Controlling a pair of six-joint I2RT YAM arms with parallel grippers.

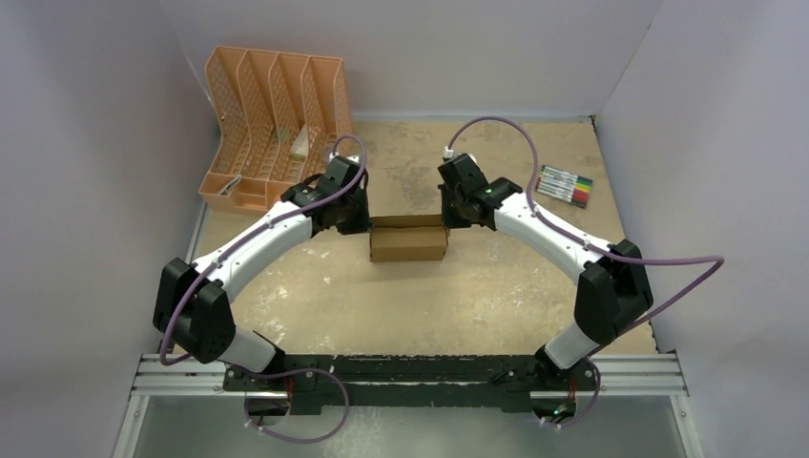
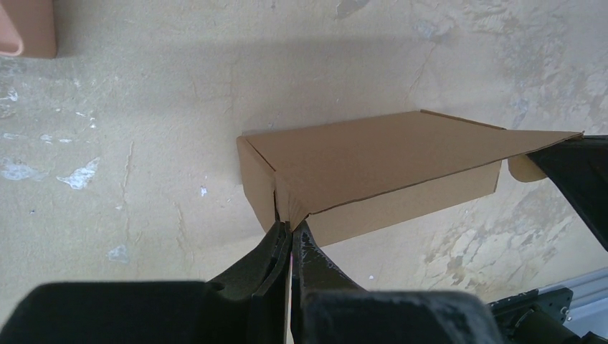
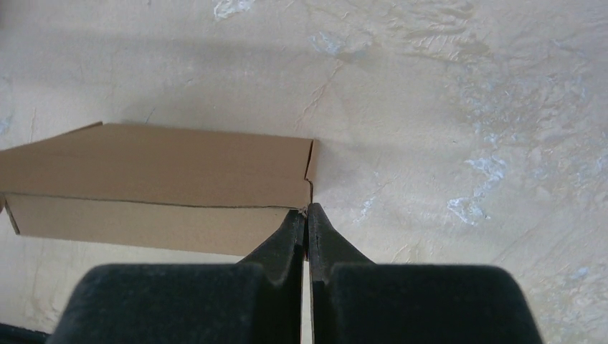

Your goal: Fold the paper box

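Open tabletop (image 1: 429, 296) lies at six o'clock of the box (image 1: 408, 240). The organizer (image 1: 272, 129) stands at eleven, markers (image 1: 564, 186) at two, the left gripper (image 2: 290, 228) at nine and the right gripper (image 3: 307, 213) at three.

The worn table (image 1: 458, 305) carries the paper box (image 1: 408, 244), organizer (image 1: 250, 107) and markers (image 1: 564, 186).

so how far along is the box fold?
Done: paper box stands as a carton, walls up. In hand: left gripper and right gripper each pinch a corner of the lid, which sits raised. Left: lower it and tuck it shut.
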